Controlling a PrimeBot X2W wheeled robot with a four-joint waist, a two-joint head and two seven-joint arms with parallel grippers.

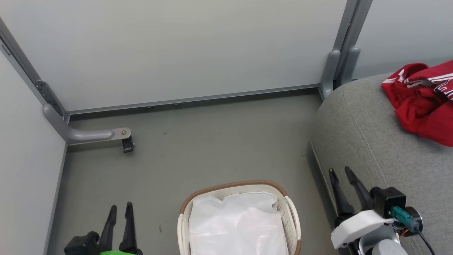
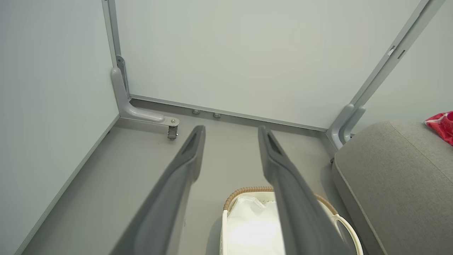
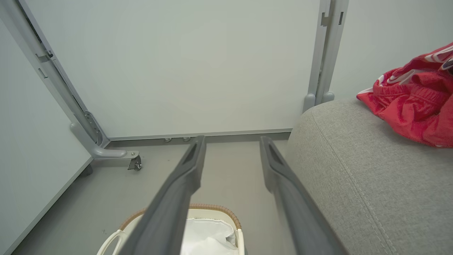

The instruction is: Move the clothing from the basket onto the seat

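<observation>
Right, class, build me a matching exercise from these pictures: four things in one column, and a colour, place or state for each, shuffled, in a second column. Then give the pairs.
Column one
1. clothing
2. basket
3. seat
4. left end effector

Column two
A. grey, on the robot's right
B. cream with a brown rim, holding a white liner
C. open, nothing between its fingers
D. red with white trim, lying on the seat

Pairs: 1-D, 2-B, 3-A, 4-C
</observation>
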